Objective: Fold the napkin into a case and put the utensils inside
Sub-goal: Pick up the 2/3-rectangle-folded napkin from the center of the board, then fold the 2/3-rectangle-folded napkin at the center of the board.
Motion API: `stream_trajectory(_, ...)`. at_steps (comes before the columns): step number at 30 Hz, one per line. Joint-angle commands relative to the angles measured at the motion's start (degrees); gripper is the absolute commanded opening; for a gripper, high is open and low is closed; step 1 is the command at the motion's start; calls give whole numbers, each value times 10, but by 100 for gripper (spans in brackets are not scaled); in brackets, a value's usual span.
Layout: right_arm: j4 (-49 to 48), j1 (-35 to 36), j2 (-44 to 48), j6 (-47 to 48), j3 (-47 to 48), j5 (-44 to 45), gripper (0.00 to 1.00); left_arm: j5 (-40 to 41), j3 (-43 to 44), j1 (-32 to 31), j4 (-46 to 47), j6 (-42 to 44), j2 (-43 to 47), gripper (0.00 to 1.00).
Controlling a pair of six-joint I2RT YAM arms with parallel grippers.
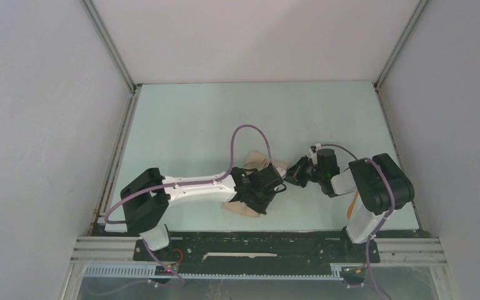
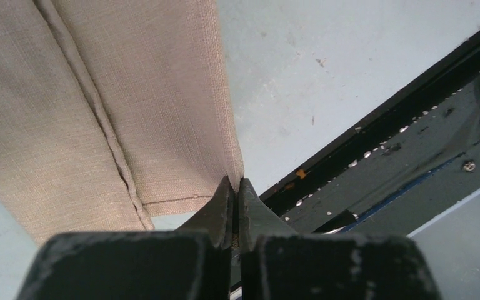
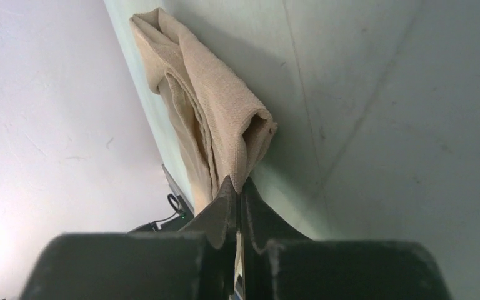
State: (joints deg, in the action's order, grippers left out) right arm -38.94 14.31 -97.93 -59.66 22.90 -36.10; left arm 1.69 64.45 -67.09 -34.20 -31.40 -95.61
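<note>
Pinching a folded edge of the napkin [image 3: 215,119] in my right gripper [image 3: 237,187], my left gripper [image 2: 236,187] clamped on its corner, cloth bunched between them.

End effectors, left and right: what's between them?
Just the napkin; the left end effector and right end effector each pinch it, shown in the wrist views.
</note>
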Motion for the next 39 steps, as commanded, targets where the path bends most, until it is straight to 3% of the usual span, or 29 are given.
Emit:
stream_trajectory(1,31,-27,23,49,14,-12,0,-46,24,1,34,7,-2,0)
stream_trajectory(8,261,-78,119,175,60,10,0,-103,92,1,83,3,-65,0)
stream_trajectory(12,455,-78,161,250,130,67,0,-131,114,1,113,0,-102,0)
stream_trajectory(16,570,-48,167,297,197,124,0,-138,97,2,153,-3,-92,0)
stream_trajectory(26,651,61,100,286,328,215,0,-199,-89,50,334,-34,-5,0)
stream_trajectory(39,677,137,-9,236,442,229,0,-246,-241,108,432,-24,81,0)
